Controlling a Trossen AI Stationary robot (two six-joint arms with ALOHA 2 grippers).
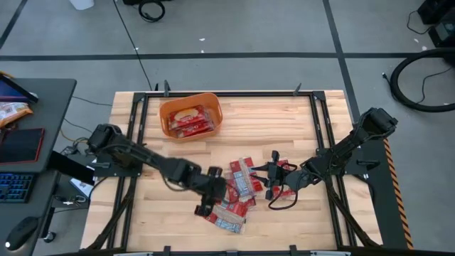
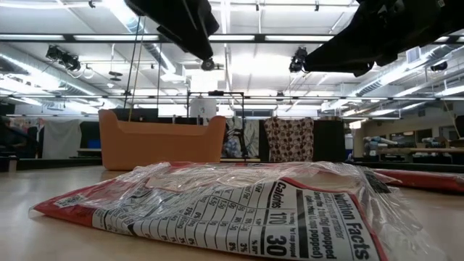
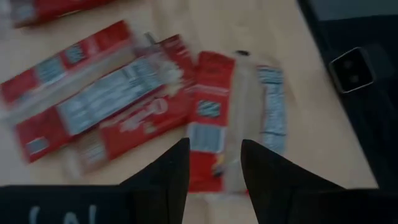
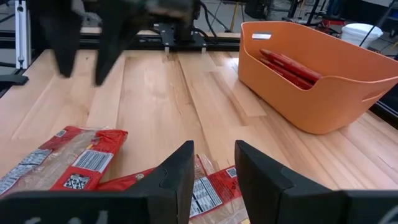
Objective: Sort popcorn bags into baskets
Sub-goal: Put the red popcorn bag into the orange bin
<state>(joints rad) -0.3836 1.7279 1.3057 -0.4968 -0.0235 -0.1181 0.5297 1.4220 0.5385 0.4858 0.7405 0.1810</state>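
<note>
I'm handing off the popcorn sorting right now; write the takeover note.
Left gripper: open, empty, over the front of the packet pile.
Right gripper: open, empty, over the pile's right edge.
Orange plastic tub, back left on the wooden table: a few flat red popcorn packets already inside.
Left to do: the loose red packets heaped at front centre, none gripped yet.

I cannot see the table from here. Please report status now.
Left gripper open, above loose popcorn bags. Right gripper open, empty, over the same pile. Orange tub holds some bags. Nothing blocking.
</note>
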